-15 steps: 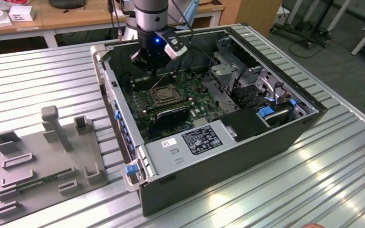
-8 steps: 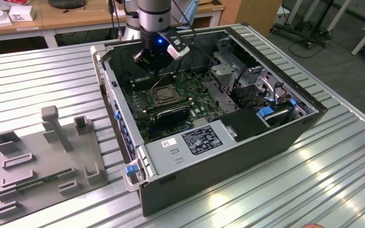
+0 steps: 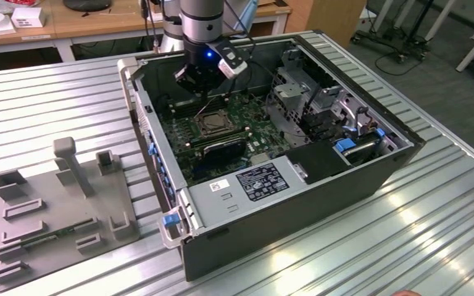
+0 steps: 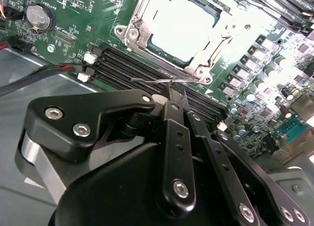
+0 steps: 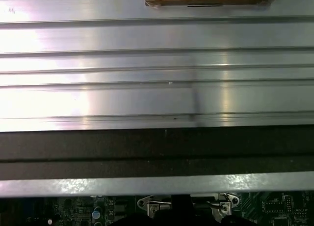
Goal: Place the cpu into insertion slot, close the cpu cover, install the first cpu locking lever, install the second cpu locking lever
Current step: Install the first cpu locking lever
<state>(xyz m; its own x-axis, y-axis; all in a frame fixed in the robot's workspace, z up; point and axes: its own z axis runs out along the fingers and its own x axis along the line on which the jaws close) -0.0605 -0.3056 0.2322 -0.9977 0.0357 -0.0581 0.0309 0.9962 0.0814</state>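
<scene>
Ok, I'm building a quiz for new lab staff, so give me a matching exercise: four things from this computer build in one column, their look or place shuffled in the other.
Things:
1. cpu
2. coin battery
3. memory slots
4. end effector

Descriptions:
A. long and black, beside the cover
B. black, tip at the thin wire lever
C. round and silvery, on the green board
D. pale face showing through the cover's window

Pairs: 1-D, 2-C, 3-A, 4-B

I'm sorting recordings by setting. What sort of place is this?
Probably a robotics lab or workshop: an opened computer case sits on a ribbed aluminium table with a robot arm reaching into it, a grey fixture plate lies beside it, and wooden workbenches stand behind.
</scene>
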